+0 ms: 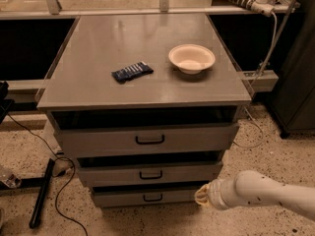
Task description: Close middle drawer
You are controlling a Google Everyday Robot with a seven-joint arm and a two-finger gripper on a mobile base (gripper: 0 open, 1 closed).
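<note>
We are approaching: our gripper (203, 195) hangs low, right of the bottom drawer (118, 198); its state we cannot tell. The middle drawer (113, 175) stands slightly open; next we likely rise and push its front in.

Claw (203, 196) is hanging low at the cabinet's front right, just beside the bottom drawer (118, 198) end and below the middle drawer (108, 174) corner. Middle drawer is sitting slightly pulled out, with a dark gap showing above it. Top drawer (98, 140) is sticking out too. Bowl (192, 58) and blue packet (132, 72) are lying apart on the tabletop (98, 43).
</note>
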